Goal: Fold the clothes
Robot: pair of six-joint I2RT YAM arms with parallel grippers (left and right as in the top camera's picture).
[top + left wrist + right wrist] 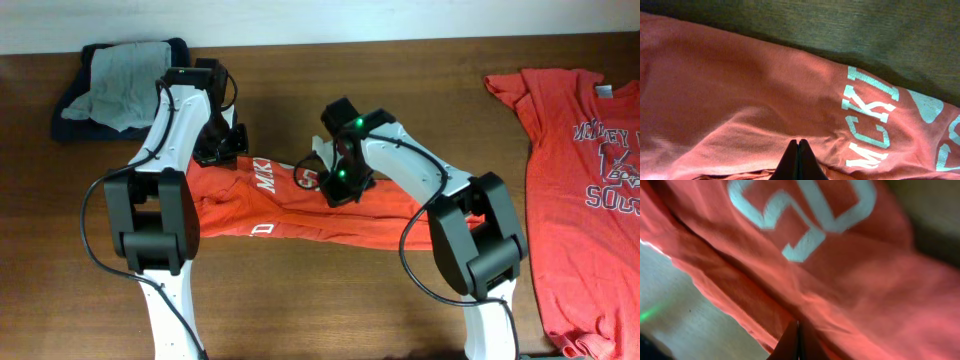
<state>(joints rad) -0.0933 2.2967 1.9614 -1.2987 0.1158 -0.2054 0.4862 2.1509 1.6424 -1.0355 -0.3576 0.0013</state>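
Task half done: 2 folded, 1 begun, 1 untouched
Middle shirt [300, 205] lies as a long band on the bench [400, 80], left hand [798, 147] and right hand [798, 329] both closed, pinching it; the other shirt [585, 180] lies flat, unfolded

The left arm [172, 122] and right arm [412, 160] have white links, black joints and black cables [404, 245]; green lights [352, 124] glow on the right one.

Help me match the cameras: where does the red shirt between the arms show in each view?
Overhead: red shirt, centre of frame.
Left wrist: fills most of the frame, lower left.
Right wrist: fills most of the frame, except lower left.
Shared landmark: its white lettering.
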